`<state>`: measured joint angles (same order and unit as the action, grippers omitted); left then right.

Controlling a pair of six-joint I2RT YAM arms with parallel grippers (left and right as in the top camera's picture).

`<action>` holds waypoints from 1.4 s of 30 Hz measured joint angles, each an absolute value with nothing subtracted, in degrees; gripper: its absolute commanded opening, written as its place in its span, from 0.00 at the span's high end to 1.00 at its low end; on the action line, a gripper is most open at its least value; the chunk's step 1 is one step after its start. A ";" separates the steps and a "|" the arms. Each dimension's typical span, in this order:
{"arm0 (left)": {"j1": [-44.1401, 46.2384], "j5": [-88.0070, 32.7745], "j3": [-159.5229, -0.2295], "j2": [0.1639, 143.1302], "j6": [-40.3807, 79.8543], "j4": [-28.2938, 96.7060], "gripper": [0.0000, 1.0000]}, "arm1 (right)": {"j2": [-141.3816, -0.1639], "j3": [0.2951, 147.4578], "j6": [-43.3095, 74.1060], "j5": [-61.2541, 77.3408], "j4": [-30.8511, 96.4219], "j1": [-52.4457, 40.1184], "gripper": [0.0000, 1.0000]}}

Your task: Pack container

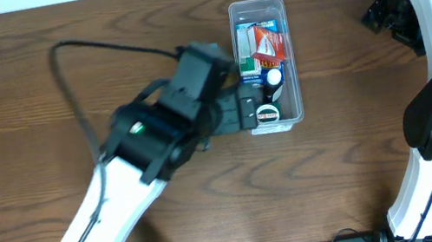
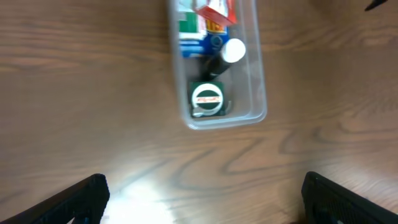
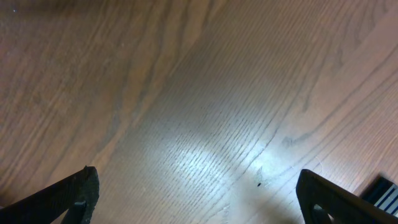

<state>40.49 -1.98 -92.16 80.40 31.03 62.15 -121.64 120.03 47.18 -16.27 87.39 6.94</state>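
the container lies in the upper middle of the overhead frame, its long side running up and down the picture, on the brown wooden table. it already holds several things. a red and white packet sits in its upper half with a green and white box just to the left of it. below them is a dark bottle with a white cap, and at the lower end a round green and white item rests against the end wall. the strip along the container's right wall looks bare

the left arm reaches in from the lower left of the overhead frame, with a black cable looping above it. the left gripper is just left of the container's lower end, overlapping its left wall in this view. whether it touches the plastic cannot be told from above. in the left wrist view its fingers stand wide apart in the bottom corners, holding nothing, with bare wood between them. the container lies ahead in the upper middle of that frame, and the round item and the white cap are plain to see inside it

the right gripper sits at the upper right of the overhead frame, well apart from the container. in the right wrist view its fingers are spread wide and empty, over bare wood with a bright glare patch
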 measured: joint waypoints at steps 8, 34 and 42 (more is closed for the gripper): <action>40.49 0.45 -92.09 72.40 31.03 73.58 0.01 | -121.64 120.03 47.18 -16.27 87.39 6.94 0.01; 40.49 1.74 -86.65 37.69 31.05 84.86 0.02 | -121.64 120.03 47.18 -16.29 87.39 6.94 0.01; 40.49 1.74 -85.56 37.50 29.91 85.19 0.02 | -121.64 120.03 47.18 -16.29 87.39 6.94 0.01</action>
<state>40.49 1.74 -85.56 37.50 29.91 85.19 -121.64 120.03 47.18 -16.29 87.39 6.94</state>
